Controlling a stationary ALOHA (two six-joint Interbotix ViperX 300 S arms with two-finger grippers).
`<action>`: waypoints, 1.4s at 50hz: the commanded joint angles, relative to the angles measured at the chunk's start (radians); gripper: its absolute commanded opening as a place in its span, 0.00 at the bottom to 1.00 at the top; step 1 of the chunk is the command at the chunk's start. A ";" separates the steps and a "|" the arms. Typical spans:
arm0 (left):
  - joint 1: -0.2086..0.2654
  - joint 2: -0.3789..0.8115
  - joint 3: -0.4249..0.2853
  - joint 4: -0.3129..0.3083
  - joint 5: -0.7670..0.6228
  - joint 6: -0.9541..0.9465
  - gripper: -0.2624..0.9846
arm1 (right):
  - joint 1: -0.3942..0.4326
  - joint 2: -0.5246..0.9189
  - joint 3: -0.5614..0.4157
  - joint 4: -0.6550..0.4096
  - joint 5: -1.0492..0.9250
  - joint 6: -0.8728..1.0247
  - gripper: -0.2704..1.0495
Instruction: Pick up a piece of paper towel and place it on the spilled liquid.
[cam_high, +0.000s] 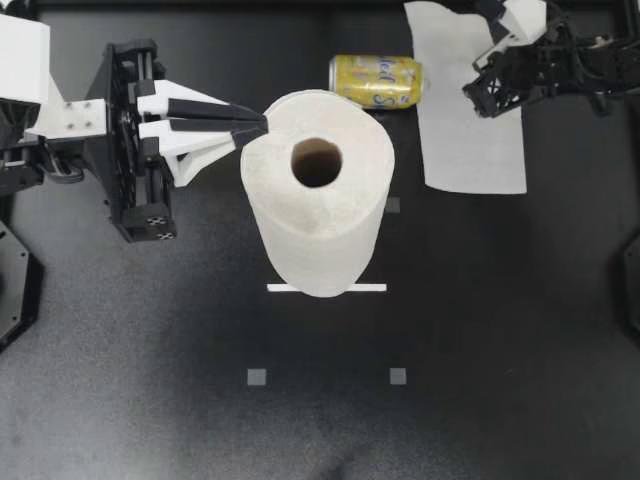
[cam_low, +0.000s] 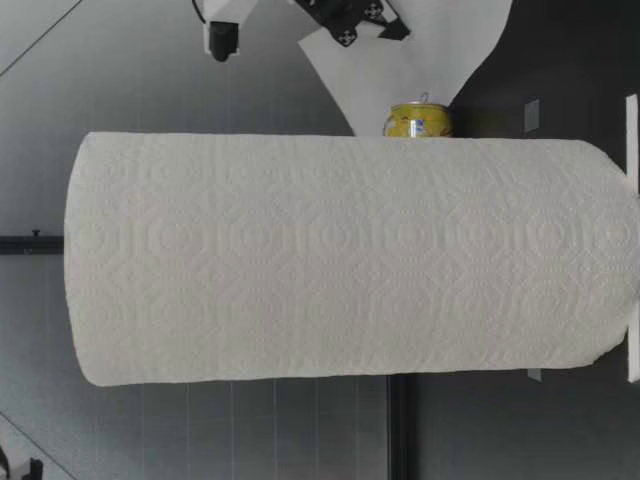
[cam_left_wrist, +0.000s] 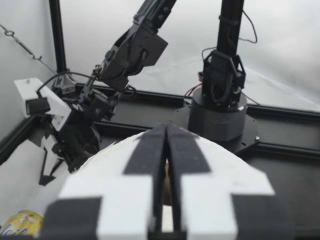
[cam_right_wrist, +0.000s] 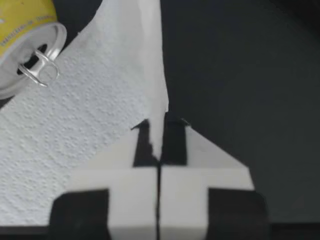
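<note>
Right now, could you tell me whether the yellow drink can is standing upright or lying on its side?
Lying on its side: the yellow metal drink can shows its long wall from above.

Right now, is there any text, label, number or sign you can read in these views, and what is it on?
Yellow can: lettering on its side, too blurred to read.
Paper towel roll, paper towel sheet: embossed pattern only, no text.
Nothing else carries readable text.

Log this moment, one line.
left gripper: shut, at roll rim | right gripper: shut on towel sheet | can: on its side
</note>
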 joint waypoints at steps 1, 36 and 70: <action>-0.002 -0.012 -0.012 0.000 -0.003 0.002 0.28 | -0.008 -0.005 -0.021 0.002 -0.002 0.002 0.25; 0.000 -0.015 -0.009 0.000 -0.003 0.003 0.28 | 0.118 0.011 -0.094 0.012 0.370 -0.061 0.73; -0.002 -0.057 0.020 0.003 -0.003 0.006 0.28 | 0.462 -0.328 -0.106 0.368 0.856 -0.448 0.72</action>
